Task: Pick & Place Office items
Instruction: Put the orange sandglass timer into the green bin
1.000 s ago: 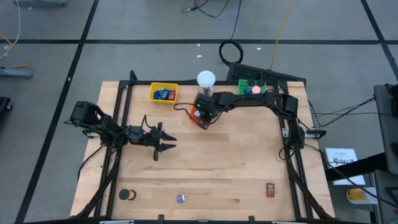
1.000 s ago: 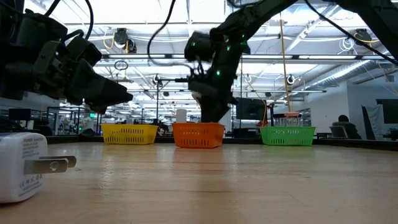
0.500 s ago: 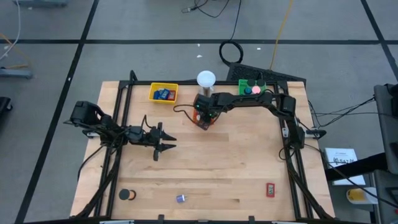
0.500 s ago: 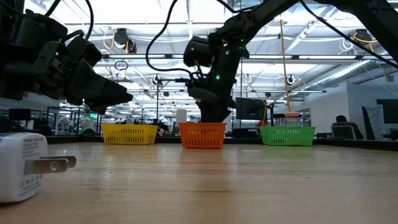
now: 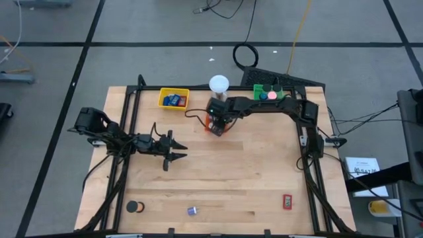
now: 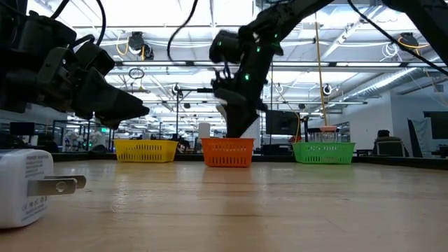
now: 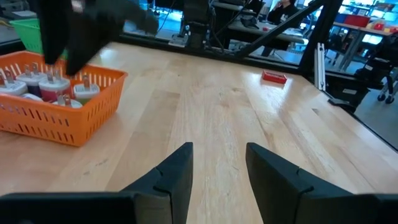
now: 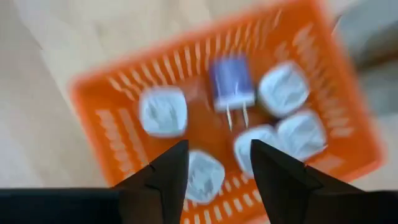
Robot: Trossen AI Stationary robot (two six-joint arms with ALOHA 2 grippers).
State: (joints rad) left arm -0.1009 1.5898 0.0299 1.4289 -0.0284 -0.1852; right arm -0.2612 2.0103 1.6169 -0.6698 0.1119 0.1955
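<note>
Six plug adapters (image 8: pixel 231 84) lying in orange basket (image 8: pixel 102 84) beneath empty, parted right gripper (image 8: pixel 214 163); best lifted straight up, clear of rim, before next pick.

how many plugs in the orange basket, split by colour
white plugs: 5
purple plug: 1
total in the orange basket: 6
</note>
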